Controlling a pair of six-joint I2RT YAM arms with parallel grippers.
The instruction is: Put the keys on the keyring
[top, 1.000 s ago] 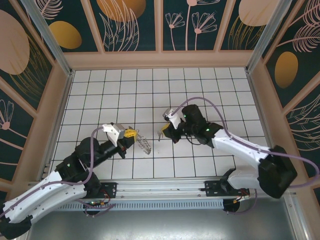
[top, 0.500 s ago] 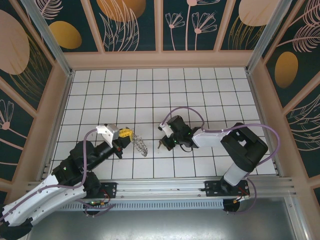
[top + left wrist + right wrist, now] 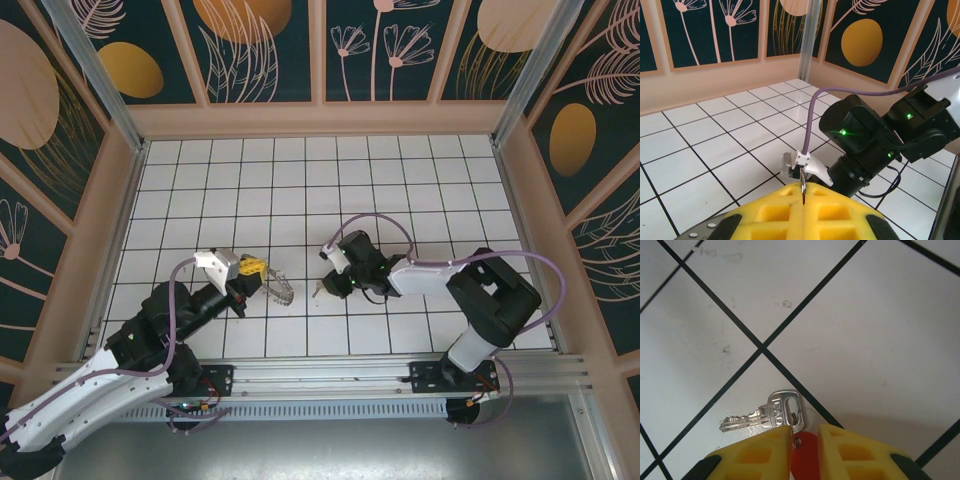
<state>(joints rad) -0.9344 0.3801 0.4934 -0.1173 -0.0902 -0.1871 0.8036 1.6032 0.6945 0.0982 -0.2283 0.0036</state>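
Two claws sit over your white tiled desk (image 3: 400, 180), tips turned toward each other. Your left claw (image 3: 262, 273) is clamped tight, yellow jaws pressed together on the thin wiry metal keyring (image 3: 282, 291), which juts out from the tips toward the right arm. Your right claw (image 3: 805, 440) has its yellow jaws a little apart. The small silver key with the red plastic tag (image 3: 771, 412) lies flat on a tile just beneath it, with the red tag in the gap between the jaws. Key and keyring are near each other, not touching.
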